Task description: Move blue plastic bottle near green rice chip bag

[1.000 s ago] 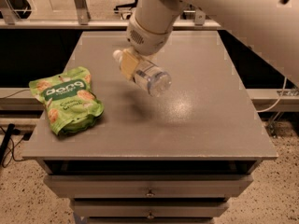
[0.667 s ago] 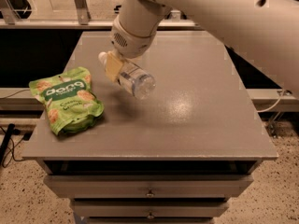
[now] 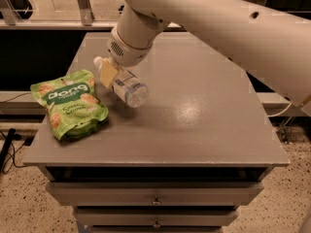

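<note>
The blue plastic bottle (image 3: pixel 127 87) is a small clear bottle with a pale label and a white cap, on its side just above the tabletop. My gripper (image 3: pixel 111 74) is opening around it, with a tan finger pad across its middle, under the large white arm that reaches in from the upper right. The green rice chip bag (image 3: pixel 70 103) lies flat at the left side of the grey table (image 3: pixel 194 130), a short gap to the left of the bottle.
The table is a grey cabinet top with drawers (image 3: pixel 155 198) below its front edge. A metal rail and dark glass lie behind it. Cables (image 3: pixel 9 144) run on the speckled floor at the left.
My gripper has carried the bottle leftward and a little toward the front, from the table's middle to close beside the green bag. The bag has not moved.
</note>
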Controlling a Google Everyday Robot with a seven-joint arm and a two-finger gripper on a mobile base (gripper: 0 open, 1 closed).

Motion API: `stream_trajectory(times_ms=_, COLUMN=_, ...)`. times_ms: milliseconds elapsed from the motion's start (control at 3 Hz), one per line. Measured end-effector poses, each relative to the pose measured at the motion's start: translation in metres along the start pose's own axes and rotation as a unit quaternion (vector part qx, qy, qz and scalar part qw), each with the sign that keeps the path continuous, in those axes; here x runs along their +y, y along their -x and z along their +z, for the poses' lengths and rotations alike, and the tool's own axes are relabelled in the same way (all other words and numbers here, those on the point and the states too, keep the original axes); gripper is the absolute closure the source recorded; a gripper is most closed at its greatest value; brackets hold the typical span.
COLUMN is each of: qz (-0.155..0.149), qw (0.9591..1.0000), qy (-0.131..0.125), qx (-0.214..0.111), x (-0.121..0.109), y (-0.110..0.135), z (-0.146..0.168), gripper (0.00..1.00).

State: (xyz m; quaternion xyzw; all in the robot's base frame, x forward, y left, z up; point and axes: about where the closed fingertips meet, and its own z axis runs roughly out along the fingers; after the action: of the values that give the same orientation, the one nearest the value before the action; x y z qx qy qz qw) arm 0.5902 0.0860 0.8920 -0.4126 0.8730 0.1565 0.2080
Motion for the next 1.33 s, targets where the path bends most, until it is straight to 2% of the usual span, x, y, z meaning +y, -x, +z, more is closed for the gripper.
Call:
stream_trajectory(times_ms=667, qz=0.022, qw=0.9994, qy=0.026, qx=-0.002, x=0.001, y=0.001, z=0.021, gripper=0.15)
stream_trajectory(times_ms=1000, qz=0.034, qw=0.999, qy=0.031, qx=0.002, x=0.0, y=-0.003, z=0.029, gripper=0.0)
stream_trajectory(times_ms=1333, qz=0.034, qw=0.999, qy=0.031, qx=0.002, x=0.0, y=-0.003, z=0.029, gripper=0.0)
